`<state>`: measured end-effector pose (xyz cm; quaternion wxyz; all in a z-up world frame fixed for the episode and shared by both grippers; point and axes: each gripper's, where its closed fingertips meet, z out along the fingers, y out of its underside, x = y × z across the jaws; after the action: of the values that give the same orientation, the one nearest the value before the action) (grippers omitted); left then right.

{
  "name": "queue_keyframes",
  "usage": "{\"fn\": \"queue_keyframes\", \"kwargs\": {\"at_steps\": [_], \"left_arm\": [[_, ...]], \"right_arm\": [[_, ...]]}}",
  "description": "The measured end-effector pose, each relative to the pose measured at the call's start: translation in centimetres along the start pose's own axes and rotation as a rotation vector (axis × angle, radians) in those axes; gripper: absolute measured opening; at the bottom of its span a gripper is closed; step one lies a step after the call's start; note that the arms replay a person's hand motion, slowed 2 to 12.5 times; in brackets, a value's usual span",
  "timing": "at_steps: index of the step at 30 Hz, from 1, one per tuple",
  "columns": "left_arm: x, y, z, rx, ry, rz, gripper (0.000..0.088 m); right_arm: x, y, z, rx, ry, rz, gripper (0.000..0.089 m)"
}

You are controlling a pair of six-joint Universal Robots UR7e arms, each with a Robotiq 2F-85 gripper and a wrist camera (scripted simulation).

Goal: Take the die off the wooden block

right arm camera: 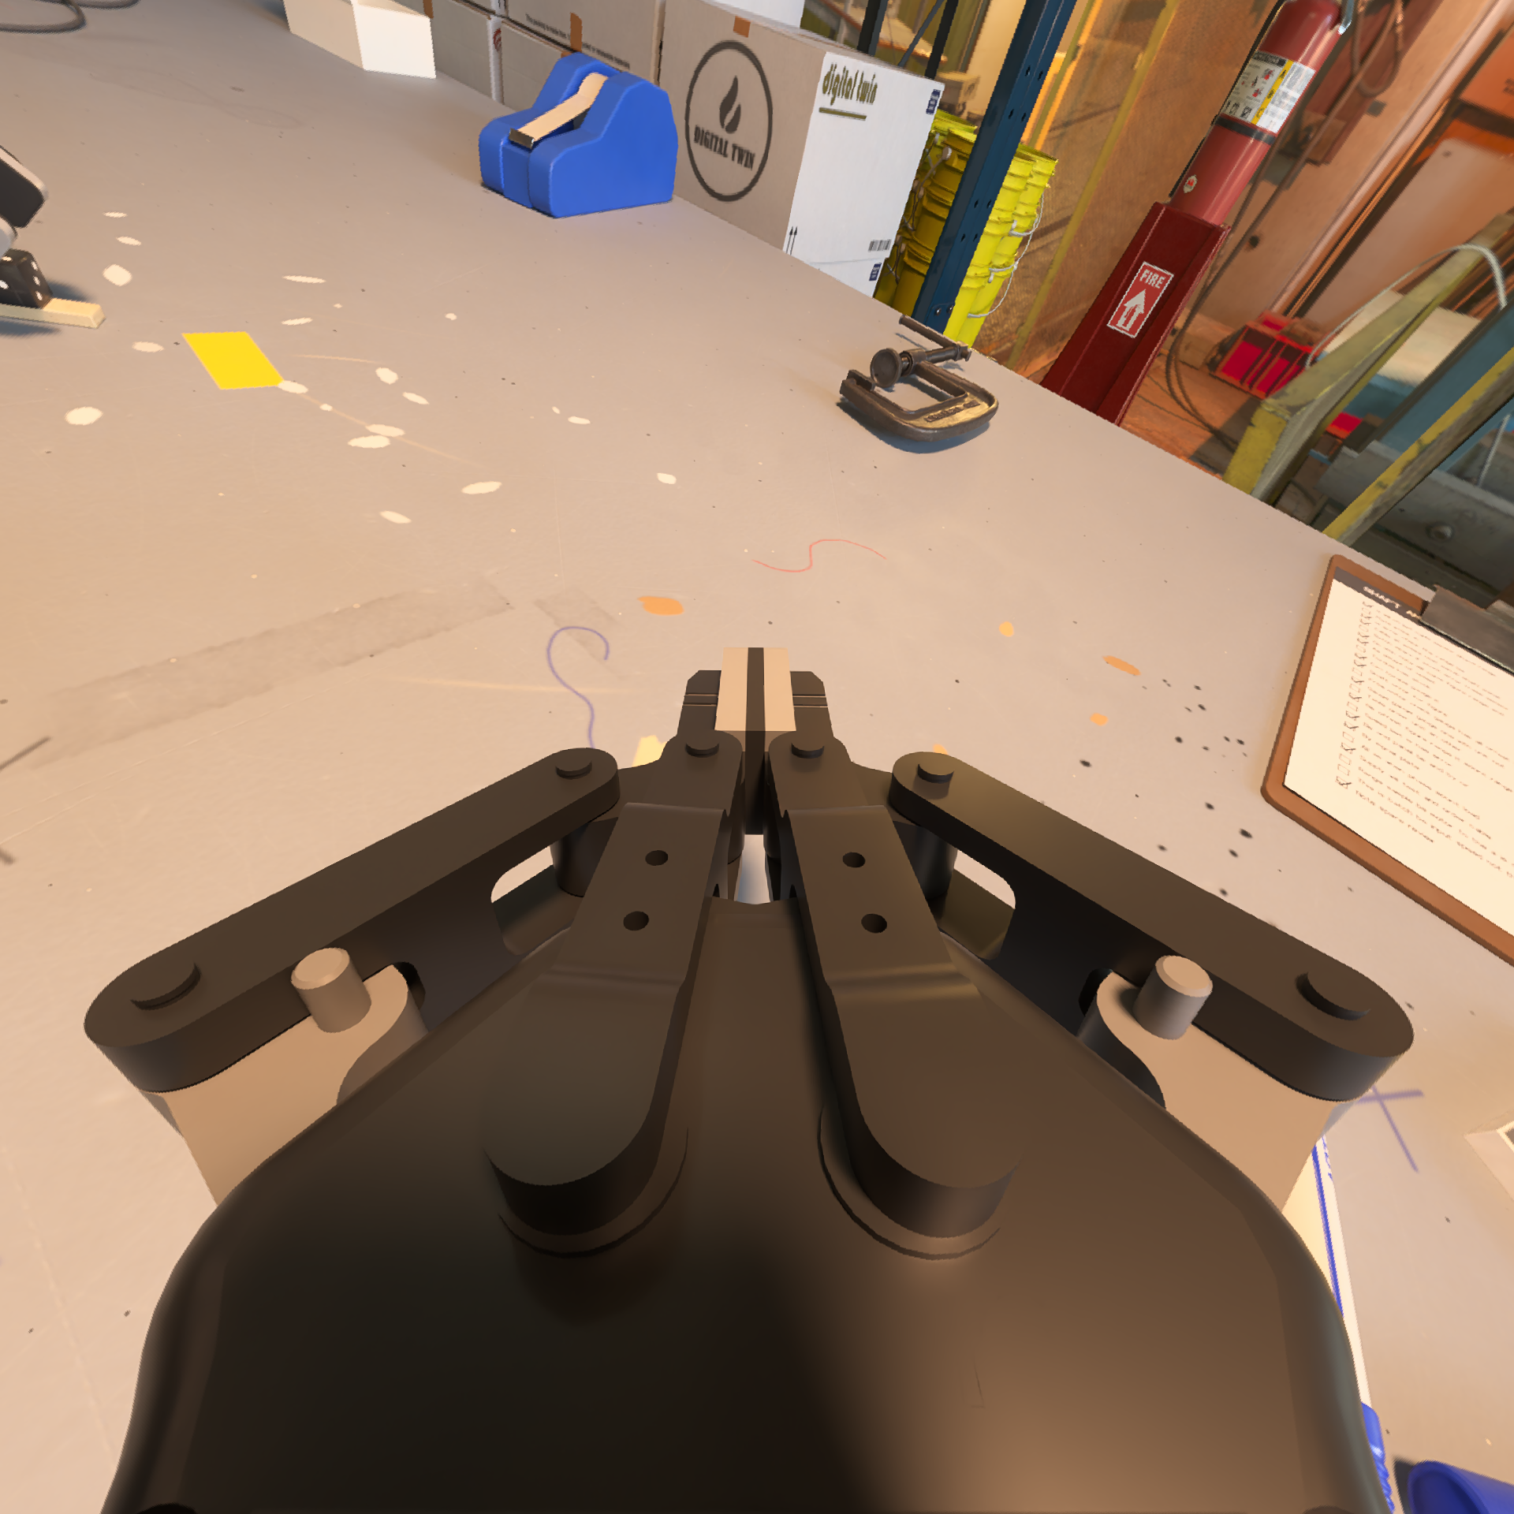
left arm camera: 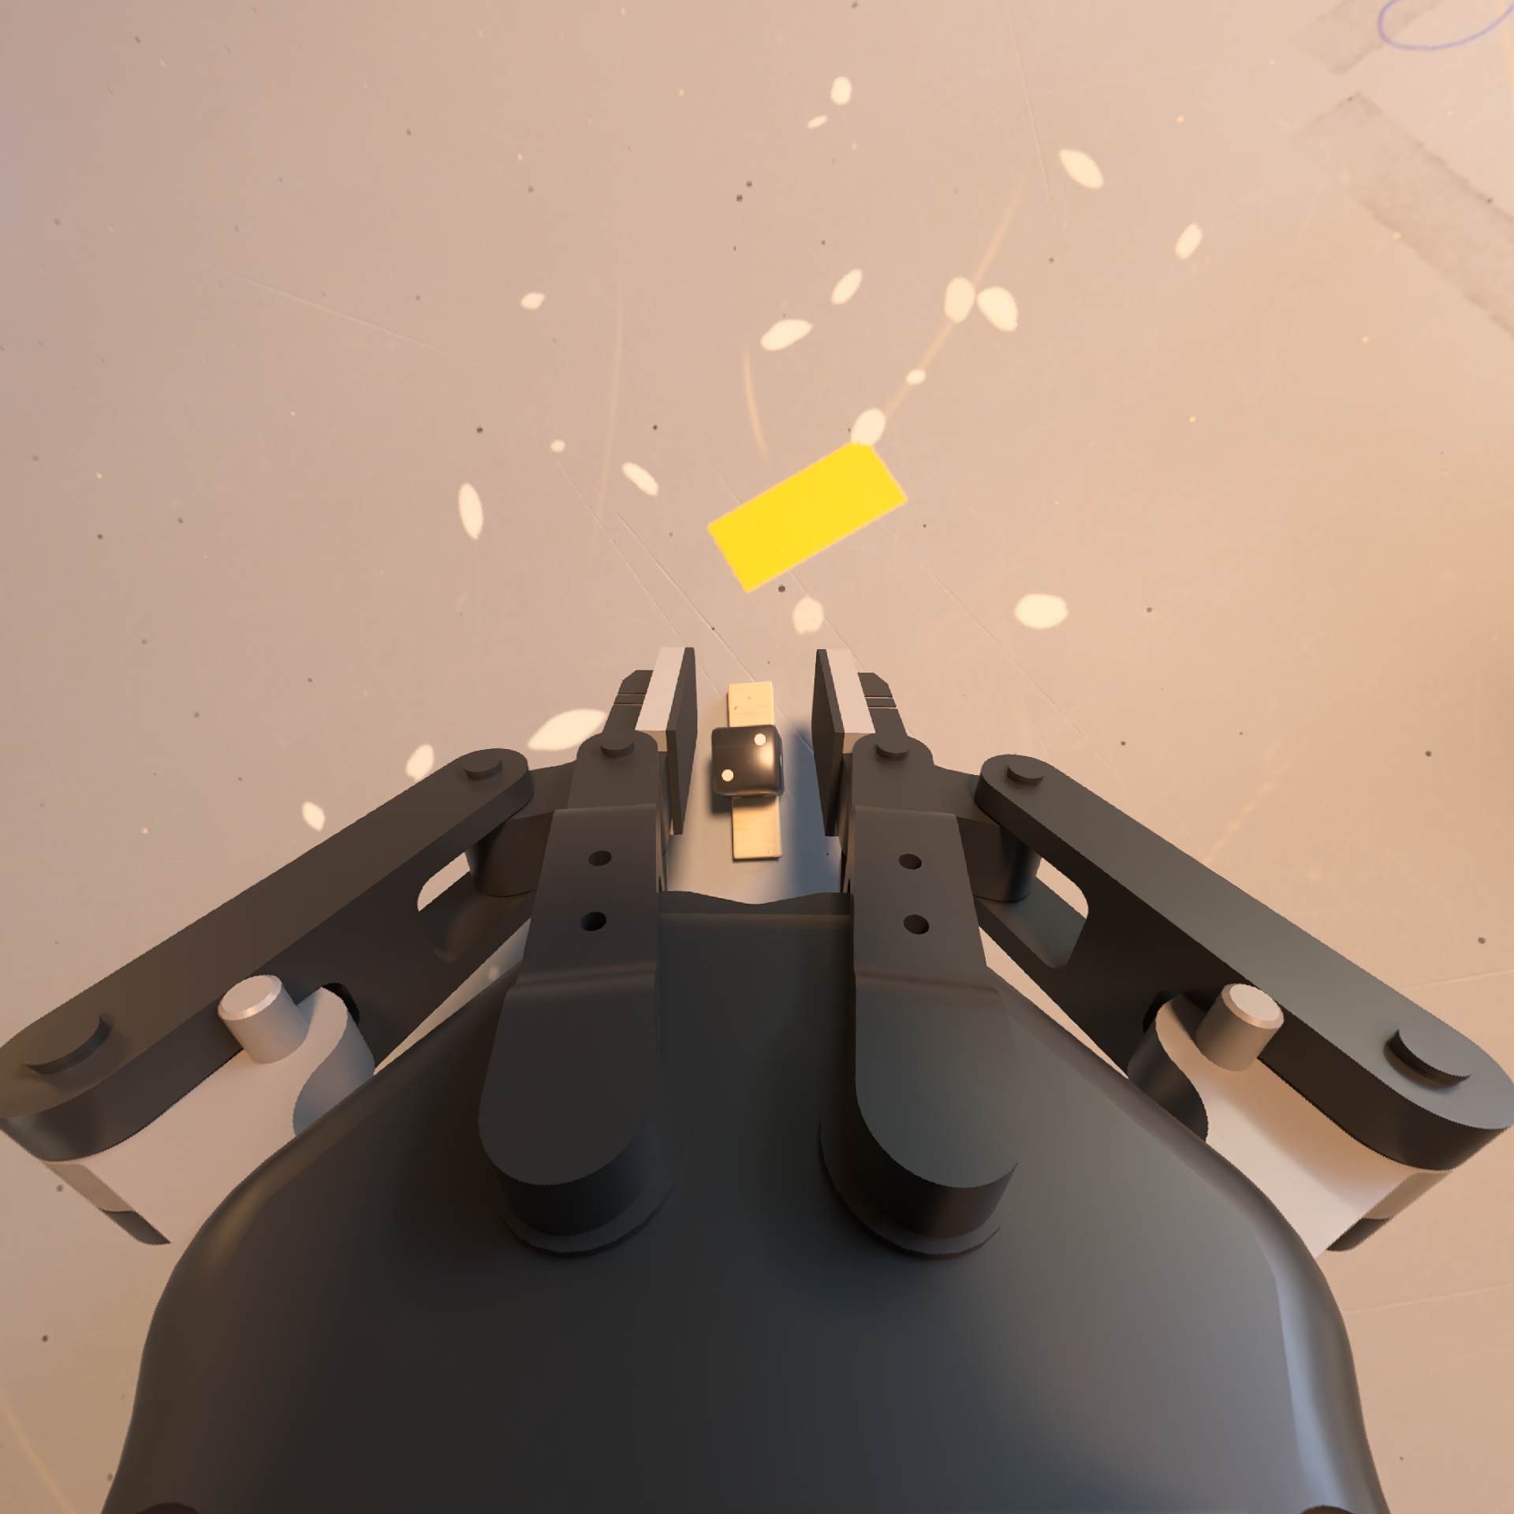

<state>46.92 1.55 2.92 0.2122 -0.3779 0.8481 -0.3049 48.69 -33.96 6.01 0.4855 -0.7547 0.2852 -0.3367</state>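
- The die (left arm camera: 745, 762) sat on the wooden block (left arm camera: 754, 834), unlifted.
- The left gripper (left arm camera: 754, 696) straddled it, jaws spread.
- The right gripper (right arm camera: 755, 688) idled, jaws pressed together.

Warm, bright light; sharp focus; wide-angle bending at edges.

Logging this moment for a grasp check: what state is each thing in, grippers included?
Left gripper: open, fingers either side of the die, not touching it.
Right gripper: shut, empty, above the table.
Black die with white pips: still resting on the block.
Pale wooden block: flat on the table.
Rusty metal C-clamp: lying flat, holding nothing.
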Motion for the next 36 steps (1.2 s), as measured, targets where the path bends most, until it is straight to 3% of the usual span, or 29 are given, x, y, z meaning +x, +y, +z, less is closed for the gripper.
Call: {"fn": "queue_keyframes", "kwargs": {"at_steps": [14, 36], "left_arm": [[0.2, 1.3, 1.0, -0.048, 0.018, -0.011, 0.0357], [0.5, 1.2, 1.2, -0.045, 0.047, -0.040, 0.0336]], "right_arm": [[0.0, 0.0, -0.1, 0.003, 0.000, 0.001, 0.0000], [-0.2, 0.0, 0.0, -0.003, -0.014, -0.002, 0.0000]]}}
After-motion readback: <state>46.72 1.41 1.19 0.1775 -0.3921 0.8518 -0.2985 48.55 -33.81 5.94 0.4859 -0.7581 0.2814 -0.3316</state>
